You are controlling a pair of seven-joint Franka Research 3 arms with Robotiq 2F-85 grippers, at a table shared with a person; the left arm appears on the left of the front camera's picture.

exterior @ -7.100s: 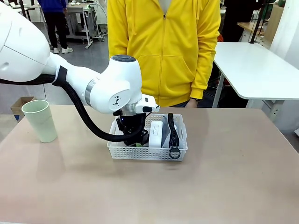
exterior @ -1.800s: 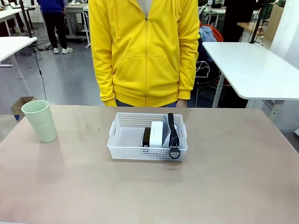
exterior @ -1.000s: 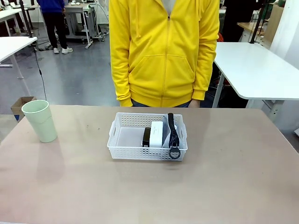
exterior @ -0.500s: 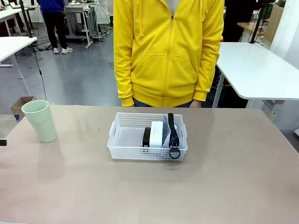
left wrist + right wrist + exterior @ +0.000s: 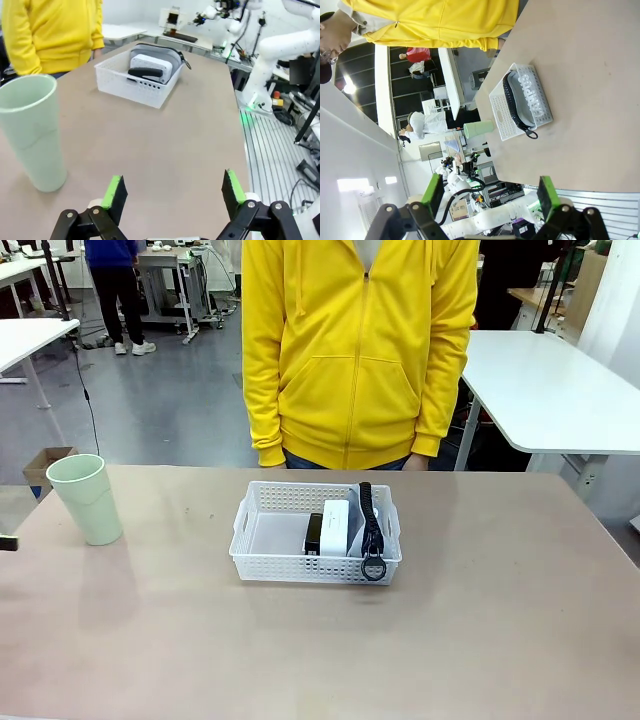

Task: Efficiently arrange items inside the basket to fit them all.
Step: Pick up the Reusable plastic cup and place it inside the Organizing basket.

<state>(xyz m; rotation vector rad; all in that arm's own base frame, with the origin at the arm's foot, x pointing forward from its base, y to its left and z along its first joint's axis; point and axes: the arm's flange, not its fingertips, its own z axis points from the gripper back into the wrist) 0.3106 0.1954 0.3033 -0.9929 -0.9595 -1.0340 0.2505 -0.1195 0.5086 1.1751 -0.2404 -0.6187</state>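
Cup [image 5: 86, 498] stands well left of basket [image 5: 300, 567]; person [image 5: 360, 350] behind table [image 5: 470, 640].

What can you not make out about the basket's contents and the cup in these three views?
Front view: stapler, mostly hidden by the basket wall and white block.
Right wrist view: pouch blocks whatever lies behind it.
Left wrist view: cup, its inside is hidden by its own wall.
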